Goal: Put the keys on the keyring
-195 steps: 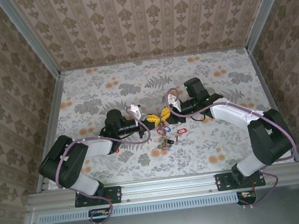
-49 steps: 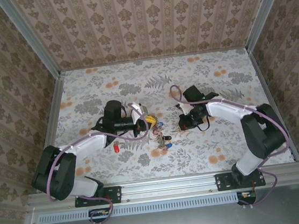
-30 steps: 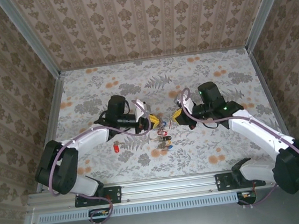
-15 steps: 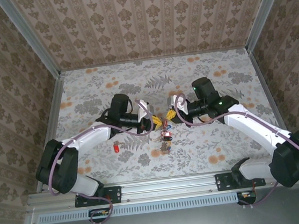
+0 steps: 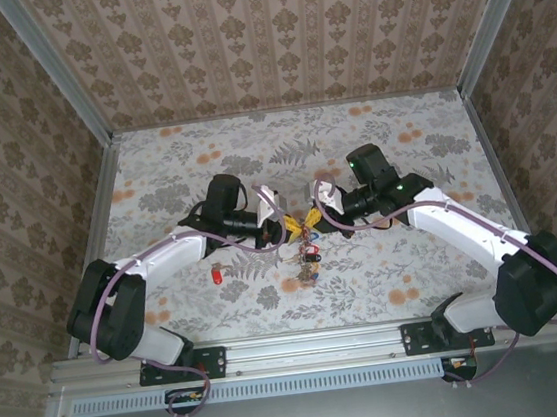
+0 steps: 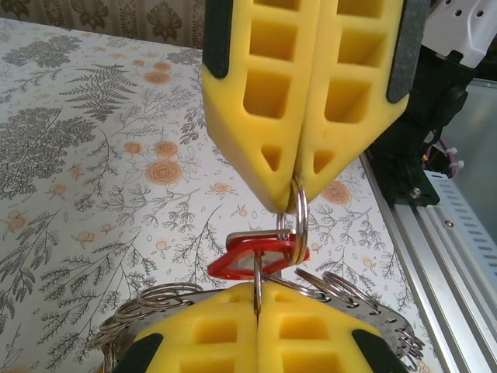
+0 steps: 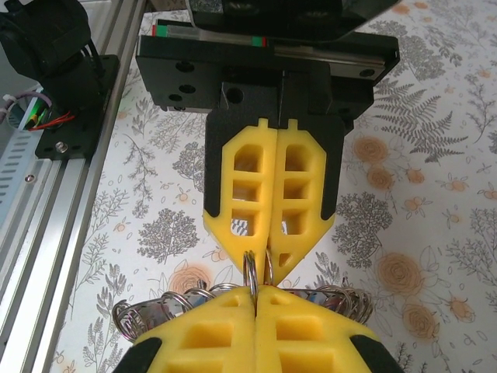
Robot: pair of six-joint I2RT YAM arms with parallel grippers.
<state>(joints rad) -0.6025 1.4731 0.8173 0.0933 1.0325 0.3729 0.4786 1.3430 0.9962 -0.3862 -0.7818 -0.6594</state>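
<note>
1. Fingers (image 6: 225, 124) of both grippers are pressed shut; nearest the bases, a loose key (image 5: 214, 274), red, lies on the table (image 5: 387, 277), left of the rest.
2. Keys (image 5: 309, 251) hang in a bunch just near of where the grippers meet, around mid-table, with spare rings (image 6: 155, 299) among them.
3. Left gripper (image 6: 256, 299) and right gripper (image 6: 293, 203) meet tip to tip above the table, each pinching the keyring (image 6: 300, 221), a thin metal loop standing upright between them, with a red tag (image 6: 233, 266) on it.
4. Behind them, the patterned wall (image 5: 279, 37) closes the far side.

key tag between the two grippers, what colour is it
Red; the key tag shows best in the left wrist view.
</note>
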